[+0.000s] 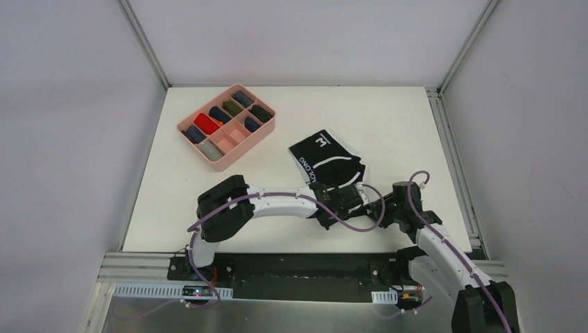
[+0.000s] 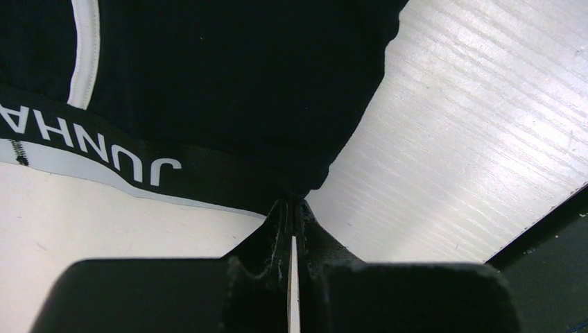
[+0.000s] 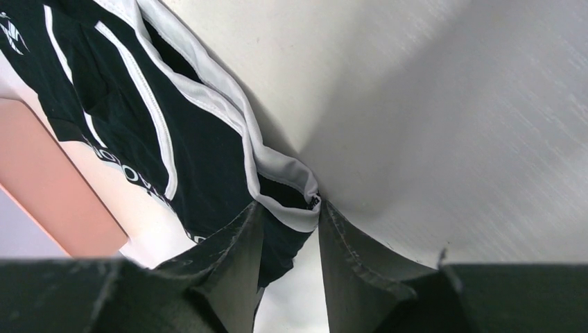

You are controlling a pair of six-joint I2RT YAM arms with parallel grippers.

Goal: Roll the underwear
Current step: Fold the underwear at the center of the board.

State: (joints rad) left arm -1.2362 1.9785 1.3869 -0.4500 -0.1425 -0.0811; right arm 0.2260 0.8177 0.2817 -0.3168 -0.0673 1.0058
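The black underwear [image 1: 326, 161] with white seams and white waistband lettering lies partly spread on the white table, right of centre. My left gripper [image 1: 344, 198] is at its near edge. In the left wrist view the left gripper [image 2: 298, 202] is shut on the corner of the black cloth [image 2: 208, 83] by the waistband. My right gripper [image 1: 369, 202] is close beside it on the right. In the right wrist view the right gripper [image 3: 289, 205] has a bunched white hem of the underwear [image 3: 125, 111] between its fingers. The grey underwear is not in view.
A pink compartment tray [image 1: 223, 163] with several rolled items stands at the back left; its side also shows in the right wrist view [image 3: 41, 180]. The table's near edge [image 2: 548, 236] is just in front of the left gripper. Purple cables loop over both arms.
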